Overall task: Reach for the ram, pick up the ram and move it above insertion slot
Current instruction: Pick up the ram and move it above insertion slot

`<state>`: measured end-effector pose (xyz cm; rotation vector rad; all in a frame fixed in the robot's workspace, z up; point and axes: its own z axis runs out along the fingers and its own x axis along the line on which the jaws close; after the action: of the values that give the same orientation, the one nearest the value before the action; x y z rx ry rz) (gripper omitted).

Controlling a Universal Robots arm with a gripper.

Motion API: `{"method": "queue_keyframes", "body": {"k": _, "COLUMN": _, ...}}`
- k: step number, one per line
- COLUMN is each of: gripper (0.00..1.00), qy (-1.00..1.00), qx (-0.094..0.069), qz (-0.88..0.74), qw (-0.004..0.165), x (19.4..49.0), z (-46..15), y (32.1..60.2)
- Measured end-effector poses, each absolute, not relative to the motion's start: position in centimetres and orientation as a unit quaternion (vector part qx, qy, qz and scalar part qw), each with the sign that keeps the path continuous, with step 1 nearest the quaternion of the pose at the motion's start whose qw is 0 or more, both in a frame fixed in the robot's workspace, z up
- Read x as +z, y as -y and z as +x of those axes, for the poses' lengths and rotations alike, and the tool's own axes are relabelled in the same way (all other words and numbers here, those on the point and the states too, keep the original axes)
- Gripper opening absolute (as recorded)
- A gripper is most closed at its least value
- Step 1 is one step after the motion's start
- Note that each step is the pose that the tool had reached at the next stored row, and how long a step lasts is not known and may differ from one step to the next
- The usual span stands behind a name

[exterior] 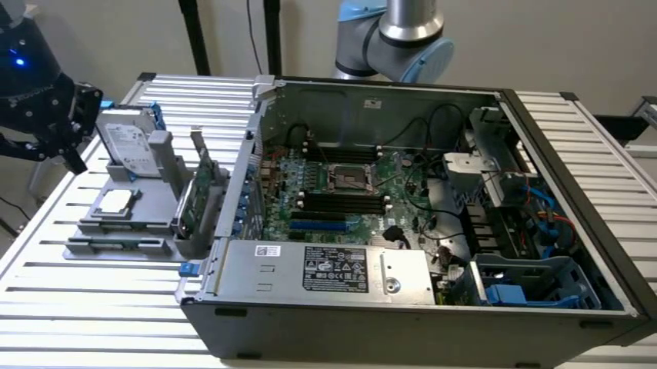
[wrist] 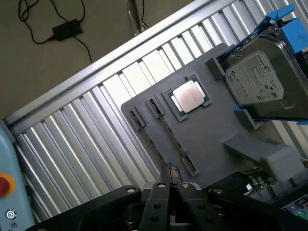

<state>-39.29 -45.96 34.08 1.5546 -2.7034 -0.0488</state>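
The grey tray [wrist: 211, 139] held a hard drive [wrist: 257, 82] and a processor chip [wrist: 190, 95]. The end effector [wrist: 173, 188] hung above it, fingers [wrist: 158, 207] closed together, empty.

An open computer case [exterior: 411, 330] sits on the slatted table [exterior: 92, 307] in front of me, on the exterior view's right. Its motherboard [exterior: 339, 219] lies flat inside, and a labelled power supply [exterior: 328, 269] runs along the near wall. Just beside it, on the exterior view's left, a grey holder [exterior: 113, 246] carries a silver hard drive [exterior: 128, 142] at the far end, a processor chip [exterior: 115, 201] nearer, and an upright expansion card [exterior: 195, 200] next to the case.
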Motion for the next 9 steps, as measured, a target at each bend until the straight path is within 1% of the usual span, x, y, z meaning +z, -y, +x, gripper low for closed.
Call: {"method": "queue_keyframes", "body": {"k": 9, "gripper": 0.11, "qy": 0.823, "qx": -0.015, "qz": 0.568, "qw": 0.012, "x": 33.97, "z": -39.28, "y": 45.95}}
